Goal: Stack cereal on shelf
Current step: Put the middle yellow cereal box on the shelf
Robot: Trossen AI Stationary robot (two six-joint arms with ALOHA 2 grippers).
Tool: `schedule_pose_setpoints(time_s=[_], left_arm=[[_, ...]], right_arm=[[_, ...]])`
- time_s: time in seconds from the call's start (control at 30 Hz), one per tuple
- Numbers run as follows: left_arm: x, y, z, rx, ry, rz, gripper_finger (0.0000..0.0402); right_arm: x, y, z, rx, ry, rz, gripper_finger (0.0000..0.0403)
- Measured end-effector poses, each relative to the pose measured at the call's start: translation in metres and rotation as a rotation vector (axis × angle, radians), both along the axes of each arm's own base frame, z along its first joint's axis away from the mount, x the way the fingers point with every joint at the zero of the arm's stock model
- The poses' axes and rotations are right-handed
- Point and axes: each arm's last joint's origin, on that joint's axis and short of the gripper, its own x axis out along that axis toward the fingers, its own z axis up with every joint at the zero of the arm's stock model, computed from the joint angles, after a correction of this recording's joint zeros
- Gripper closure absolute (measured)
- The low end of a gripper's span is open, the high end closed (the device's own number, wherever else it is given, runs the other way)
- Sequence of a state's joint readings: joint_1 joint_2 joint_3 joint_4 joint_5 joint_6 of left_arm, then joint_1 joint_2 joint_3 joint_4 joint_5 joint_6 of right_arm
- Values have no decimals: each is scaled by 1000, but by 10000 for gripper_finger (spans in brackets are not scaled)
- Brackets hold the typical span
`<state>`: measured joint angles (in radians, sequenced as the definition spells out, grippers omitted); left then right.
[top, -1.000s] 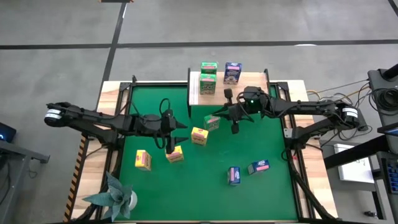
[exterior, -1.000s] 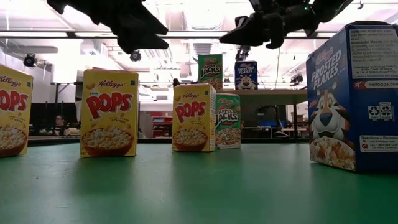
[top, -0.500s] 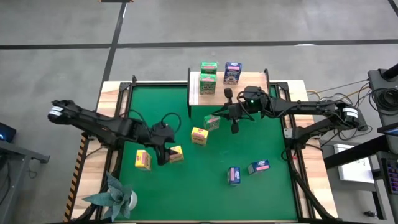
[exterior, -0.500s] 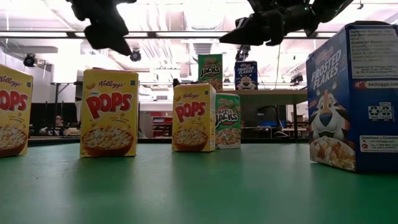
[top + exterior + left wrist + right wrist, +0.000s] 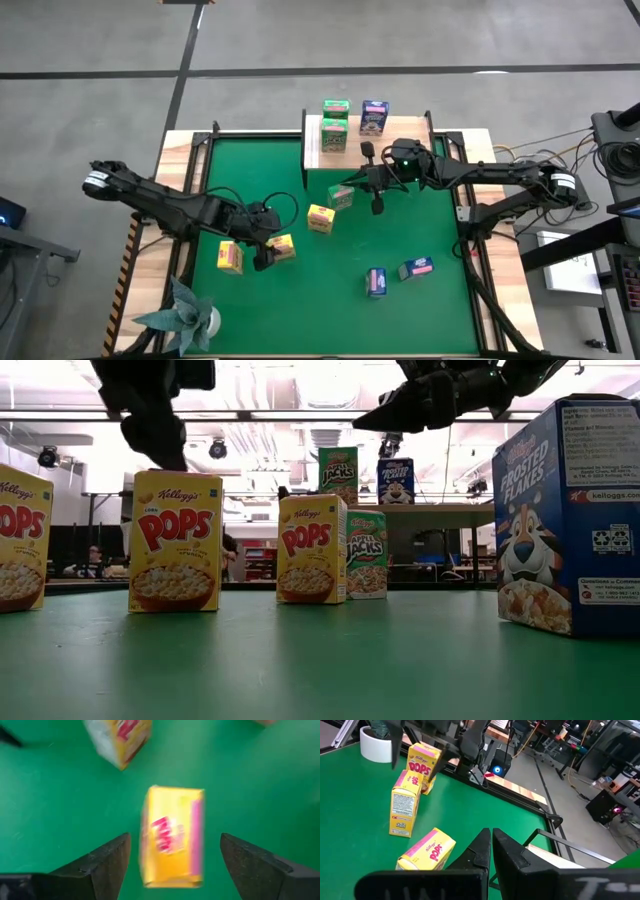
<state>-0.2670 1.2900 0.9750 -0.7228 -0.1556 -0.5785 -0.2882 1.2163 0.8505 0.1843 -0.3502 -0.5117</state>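
Observation:
My left gripper (image 5: 263, 258) (image 5: 175, 839) is open and hovers over a yellow box (image 5: 283, 247) (image 5: 172, 837) that stands on the green mat. Its fingers stand either side of the box without touching it. A second yellow box (image 5: 230, 257) stands close by and a third (image 5: 320, 217) farther in. My right gripper (image 5: 350, 185) (image 5: 491, 837) is shut and hangs in the air beside a green box (image 5: 341, 197) on the mat. Two green boxes (image 5: 335, 120) and a blue box (image 5: 373, 118) stand on the shelf (image 5: 311, 140). Two blue boxes (image 5: 376, 282) (image 5: 416, 267) lie on the mat.
A folded teal paper plant in a white pot (image 5: 187, 315) stands at the mat's near left corner. Wooden borders and black frame rails (image 5: 466, 215) surround the mat. Bare mat (image 5: 430, 225) lies between the right arm and the blue boxes.
My left gripper has moved toward the table's near edge and slightly left, from beside the inner yellow box to a spot over the middle yellow box. My right arm has kept still, and no box has moved.

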Motion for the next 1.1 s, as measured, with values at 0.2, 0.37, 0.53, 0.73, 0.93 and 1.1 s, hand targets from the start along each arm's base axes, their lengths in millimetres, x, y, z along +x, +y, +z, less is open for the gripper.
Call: schedule_pose_setpoints(time_s=[0.2,0.37,0.53,0.73,0.93,1.1], left_arm=[[6,-4,-14,33,56,-14,109],[8,-7,-16,34,52,-27,112],[8,-8,-16,37,53,-28,118],[8,-7,-15,49,50,-40,112],[8,-8,-12,91,45,-86,105],[8,-8,-12,106,41,-108,104]], right_arm=[[0,0,0,16,1,-5,394],[0,0,0,20,2,-6,394],[0,0,0,23,2,-7,394],[0,0,0,31,3,-10,394],[0,0,0,32,3,-10,394],[0,0,0,32,3,-10,394]])
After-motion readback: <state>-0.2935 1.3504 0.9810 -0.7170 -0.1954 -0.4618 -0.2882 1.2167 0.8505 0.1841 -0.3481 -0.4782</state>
